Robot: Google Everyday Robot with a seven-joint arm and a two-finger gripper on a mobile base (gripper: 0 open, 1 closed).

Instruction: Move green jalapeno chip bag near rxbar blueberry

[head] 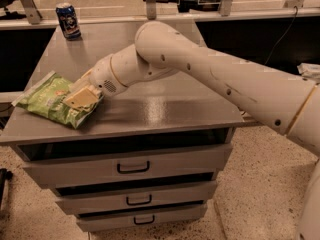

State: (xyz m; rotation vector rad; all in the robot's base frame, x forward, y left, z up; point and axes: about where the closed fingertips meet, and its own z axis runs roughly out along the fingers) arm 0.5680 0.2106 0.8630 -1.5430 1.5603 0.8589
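Note:
The green jalapeno chip bag [47, 100] lies at the front left corner of the grey cabinet top [165, 109]. It is crinkly and light green with pale ends. My gripper [83, 98] reaches from the right and rests on the bag's right end, covering part of it. The rxbar blueberry is not visible; my arm [210, 71] crosses the middle and right of the top and hides what lies behind it.
A blue can [68, 20] stands upright at the back left corner of the cabinet top. The cabinet has three drawers [133, 168] below the front edge. A railing and a dark ledge run behind it. The floor is speckled.

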